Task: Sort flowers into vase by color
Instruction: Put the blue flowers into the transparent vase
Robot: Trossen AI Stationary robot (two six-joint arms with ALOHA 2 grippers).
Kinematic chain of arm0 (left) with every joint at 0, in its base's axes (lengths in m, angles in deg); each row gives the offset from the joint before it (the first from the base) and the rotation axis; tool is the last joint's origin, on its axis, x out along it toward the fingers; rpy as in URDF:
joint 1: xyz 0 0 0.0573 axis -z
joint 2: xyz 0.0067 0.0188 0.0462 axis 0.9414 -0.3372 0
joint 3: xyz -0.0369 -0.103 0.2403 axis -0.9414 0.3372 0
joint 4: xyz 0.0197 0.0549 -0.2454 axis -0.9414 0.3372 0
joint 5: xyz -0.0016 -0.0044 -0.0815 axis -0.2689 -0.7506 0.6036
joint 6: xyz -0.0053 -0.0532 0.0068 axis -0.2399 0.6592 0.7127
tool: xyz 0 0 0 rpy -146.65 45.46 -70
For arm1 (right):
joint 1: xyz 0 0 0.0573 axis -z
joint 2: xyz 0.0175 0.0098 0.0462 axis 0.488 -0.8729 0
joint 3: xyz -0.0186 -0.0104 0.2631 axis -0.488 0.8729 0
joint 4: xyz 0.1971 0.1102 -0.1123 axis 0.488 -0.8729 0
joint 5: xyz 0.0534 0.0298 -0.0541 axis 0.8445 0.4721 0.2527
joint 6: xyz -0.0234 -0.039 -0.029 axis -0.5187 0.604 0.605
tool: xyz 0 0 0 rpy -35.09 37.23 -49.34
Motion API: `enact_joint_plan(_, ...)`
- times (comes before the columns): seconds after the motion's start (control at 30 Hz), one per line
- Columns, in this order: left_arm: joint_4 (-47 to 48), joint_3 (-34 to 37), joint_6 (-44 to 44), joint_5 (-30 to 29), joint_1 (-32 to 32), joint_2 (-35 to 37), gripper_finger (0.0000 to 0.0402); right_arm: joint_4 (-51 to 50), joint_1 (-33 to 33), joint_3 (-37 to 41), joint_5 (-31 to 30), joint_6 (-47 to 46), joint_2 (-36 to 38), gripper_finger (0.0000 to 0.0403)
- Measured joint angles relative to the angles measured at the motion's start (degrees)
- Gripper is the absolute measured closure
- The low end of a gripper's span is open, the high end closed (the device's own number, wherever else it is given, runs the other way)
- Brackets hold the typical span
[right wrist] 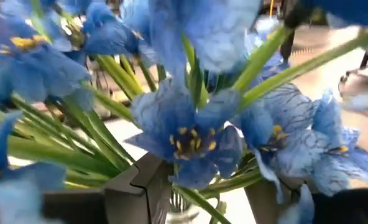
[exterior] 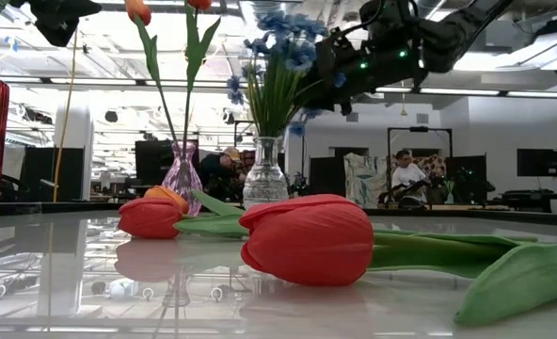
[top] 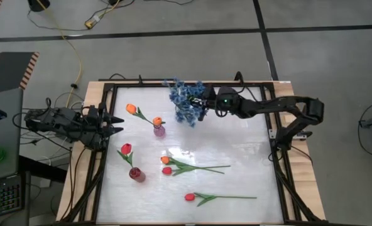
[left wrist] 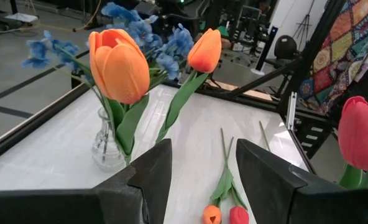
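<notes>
A clear vase [exterior: 264, 174] at the far middle holds a bunch of blue flowers [top: 186, 100]. My right gripper [right wrist: 202, 180] reaches in level from the right, open, its fingers among the blossoms [right wrist: 190, 134]. A pink vase [top: 159, 130] holds two orange tulips [left wrist: 119, 62]. A red vase [top: 136, 174] holds a red tulip [top: 126, 149]. An orange tulip [top: 165, 160] and two red tulips [top: 167, 170] lie flat on the table. My left gripper [top: 117, 123] waits open at the left edge. My right gripper stands open with blue blossoms and green stems [right wrist: 109, 130] in front of and between its fingers. The blossoms hide the fingertips, so I cannot tell whether it touches them.
The white table top has a black frame [top: 110, 88] around it. The lying tulips' stems [top: 211, 168] point toward the right edge, and the nearest red tulip [top: 189, 197] lies close to the front. Open table shows at the right [top: 242, 141].
</notes>
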Motion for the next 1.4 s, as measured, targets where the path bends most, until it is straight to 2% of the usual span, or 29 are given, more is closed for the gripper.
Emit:
enact_joint_plan(0.17, 0.0, 0.0, -0.1, 0.0, 0.0, 0.0, 0.0235, -9.3, 0.4, 0.0, 0.0, -0.2, 3.9, 0.0202)
enact_joint_plan(0.27, 0.0, 0.0, -0.1, 0.0, 0.0, 0.0, 0.0235, -11.4, 0.4, 0.0, 0.0, -0.2, 4.6, 0.0202)
enact_joint_plan(0.63, 0.0, 0.0, -0.2, 0.0, 0.0, 0.0, 0.0235, -12.6, 0.4, 0.0, 0.0, -0.1, 4.3, 0.0202)
enact_joint_plan(0.97, 0.0, 0.0, -0.2, 0.0, 0.0, 0.0, 0.0235, -13.2, 0.2, 0.0, 0.0, 1.1, -2.0, 0.0202)
enact_joint_plan(1.4, 0.0, 0.0, -0.2, 0.0, 0.0, 0.0, 0.0235, -15.0, 0.3, 0.0, 0.0, 3.1, 2.8, 0.0202)
